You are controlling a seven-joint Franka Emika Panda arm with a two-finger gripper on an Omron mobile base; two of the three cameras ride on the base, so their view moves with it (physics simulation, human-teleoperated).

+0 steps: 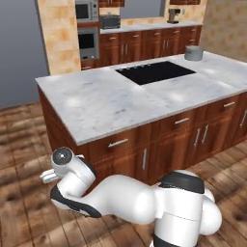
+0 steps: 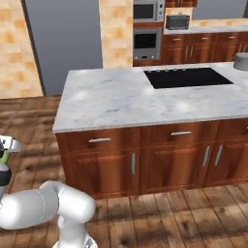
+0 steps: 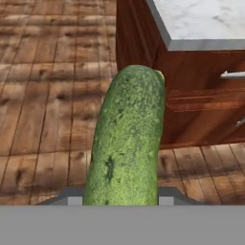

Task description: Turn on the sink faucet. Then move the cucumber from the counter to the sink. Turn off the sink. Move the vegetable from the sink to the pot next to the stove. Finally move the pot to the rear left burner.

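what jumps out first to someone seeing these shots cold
The cucumber looms large in the hand view, clamped in the gripper above the wooden floor. Ahead is the marble island counter with its black stove, the grey pot just beyond.

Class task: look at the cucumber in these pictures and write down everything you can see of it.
The cucumber is dark green with a bumpy, speckled skin and a rounded far end with a pale yellowish tip. In the hand view it rises between the gripper fingers, which close on its lower part, so it is held off the wooden floor, beside the corner of the counter and its reddish-brown cabinets. No damage shows.
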